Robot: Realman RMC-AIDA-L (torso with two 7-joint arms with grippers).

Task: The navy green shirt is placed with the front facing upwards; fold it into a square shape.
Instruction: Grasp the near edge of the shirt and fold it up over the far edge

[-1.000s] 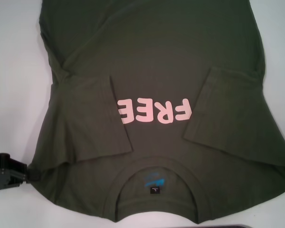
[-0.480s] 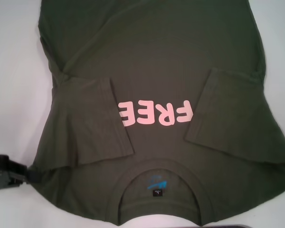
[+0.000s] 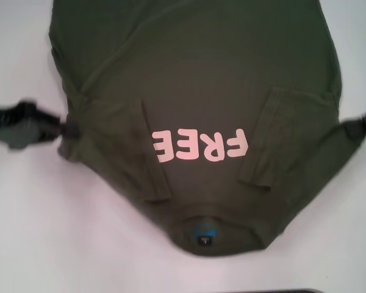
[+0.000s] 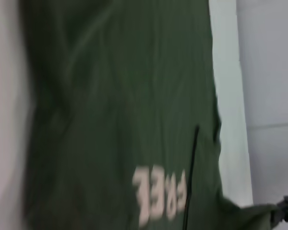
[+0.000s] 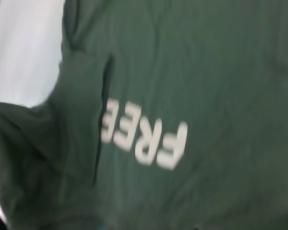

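The navy green shirt (image 3: 195,79) lies front up on the white table, its pink "FREE" lettering (image 3: 198,145) near the middle and both sleeves folded inward. Its collar end, with the blue neck label (image 3: 204,234), is raised and drawn into a narrow rounded hump. My left gripper (image 3: 70,129) is shut on the shirt's left edge beside the folded sleeve. At the opposite edge, my right gripper (image 3: 354,127) is shut on the cloth. The left wrist view shows the shirt (image 4: 120,96) and, far off, the right gripper (image 4: 285,213) holding a corner. Cloth (image 5: 206,72) fills the right wrist view.
White table (image 3: 61,232) surrounds the shirt on the left, right and near sides. A dark object (image 3: 293,291) lies at the table's near edge. In the left wrist view, a pale surface (image 4: 269,72) lies beyond the table's edge.
The left gripper has moved from the near left shoulder to mid-shirt and the right gripper has come into view. The shoulders and collar end have risen and drawn inward.
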